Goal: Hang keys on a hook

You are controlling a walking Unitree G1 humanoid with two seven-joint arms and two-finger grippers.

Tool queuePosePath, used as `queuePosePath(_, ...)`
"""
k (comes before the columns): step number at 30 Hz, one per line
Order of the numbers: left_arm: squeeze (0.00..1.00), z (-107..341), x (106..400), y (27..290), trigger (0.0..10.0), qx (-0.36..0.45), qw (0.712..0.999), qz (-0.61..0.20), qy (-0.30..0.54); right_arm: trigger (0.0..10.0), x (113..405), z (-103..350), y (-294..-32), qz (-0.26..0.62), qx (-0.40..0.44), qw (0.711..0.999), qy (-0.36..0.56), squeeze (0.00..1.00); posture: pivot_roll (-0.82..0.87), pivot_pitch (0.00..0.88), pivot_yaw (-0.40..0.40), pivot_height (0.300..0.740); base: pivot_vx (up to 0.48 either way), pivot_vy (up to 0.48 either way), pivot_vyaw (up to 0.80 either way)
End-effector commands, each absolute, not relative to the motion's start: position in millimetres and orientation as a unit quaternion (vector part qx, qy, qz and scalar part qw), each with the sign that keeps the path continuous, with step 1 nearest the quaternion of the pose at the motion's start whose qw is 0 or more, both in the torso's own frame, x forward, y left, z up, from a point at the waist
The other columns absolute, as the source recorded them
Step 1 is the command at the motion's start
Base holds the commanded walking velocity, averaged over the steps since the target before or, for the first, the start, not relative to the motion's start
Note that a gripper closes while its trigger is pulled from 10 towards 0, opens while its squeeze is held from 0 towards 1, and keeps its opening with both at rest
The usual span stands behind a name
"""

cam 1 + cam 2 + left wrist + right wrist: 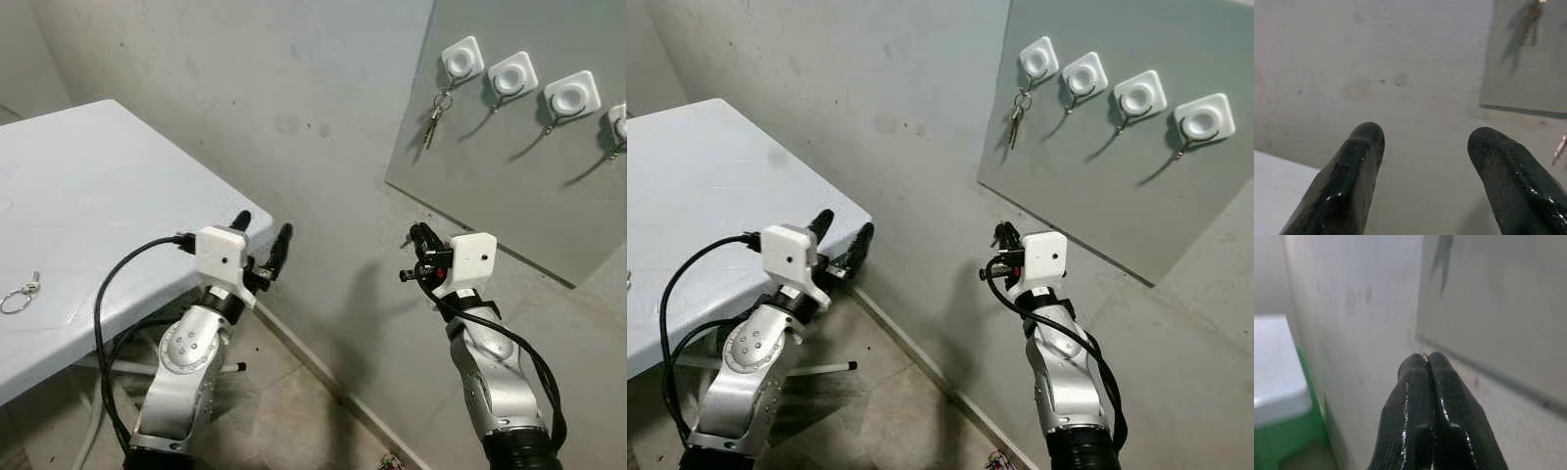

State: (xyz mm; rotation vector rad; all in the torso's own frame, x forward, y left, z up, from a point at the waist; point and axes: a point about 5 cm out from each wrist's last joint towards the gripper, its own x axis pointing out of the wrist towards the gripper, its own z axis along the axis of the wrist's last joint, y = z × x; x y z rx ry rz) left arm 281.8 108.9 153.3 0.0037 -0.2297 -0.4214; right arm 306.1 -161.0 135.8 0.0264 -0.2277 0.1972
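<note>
A grey panel point(509, 186) is fixed to the concrete wall, carrying a row of white square hooks point(512, 75). A set of keys point(435, 116) already hangs from the hook at the robot's left end of the row point(461, 60), dangling against the panel below it. The right end effector point(418, 238) is raised in front of the wall, below the panel's lower edge and down to the left of the hanging keys, well apart from them. Its two black fingers point(1435, 396) are pressed together; the right wrist view shows a tiny glint of metal at the very tips, too small to identify — whether anything is pinched there cannot be told. The left end effector point(261, 240) is held up just off the corner of the white table point(88, 196), its fingers point(1352, 181) spread wide with nothing between them, pointing toward the wall; the panel and the blurred keys show far off in the left wrist view. On the table, near the robot's left edge of the head view, lies a second item — a key ring with a small key point(20, 294) — well apart from both end effectors. The floor below is bare tile point(284, 411), with the table's legs visible beneath its top.
</note>
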Motion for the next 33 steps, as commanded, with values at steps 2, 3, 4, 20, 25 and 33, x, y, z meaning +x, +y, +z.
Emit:
queuePosePath(2,0.0,164,279,101,10.0,0.005,0.963,-0.237,-0.13,10.0,304,154,-165,0.098,0.028,0.982,-0.162,0.0,-0.13,0.032,-0.02,0.74,0.0,0.0,0.0)
queuePosePath(3,0.0,166,278,98,10.0,0.005,0.96,-0.245,-0.133,10.0,303,156,-165,0.101,0.034,0.98,-0.169,0.0,-0.13,0.036,-0.021,0.74,0.0,0.0,0.0)
queuePosePath(4,0.0,168,277,95,10.0,0.008,0.958,-0.252,-0.135,10.0,303,158,-166,0.102,0.036,0.979,-0.173,0.0,-0.13,0.037,-0.021,0.74,0.0,0.0,0.0)
queuePosePath(20,0.0,193,274,82,10.0,0.033,0.938,-0.302,-0.169,10.0,304,194,-159,0.132,0.054,0.963,-0.229,0.0,-0.12,0.049,-0.021,0.74,0.0,0.0,0.0)
queuePosePath(25,0.0,201,280,86,10.0,0.041,0.936,-0.3,-0.178,10.0,308,209,-157,0.134,0.062,0.958,-0.247,0.0,-0.12,0.051,-0.02,0.74,0.0,0.0,0.0)
queuePosePath(33,0.0,212,281,84,10.0,0.042,0.931,-0.308,-0.19,10.0,314,221,-156,0.137,0.066,0.953,-0.261,0.0,-0.12,0.053,-0.018,0.74,0.0,0.0,0.0)
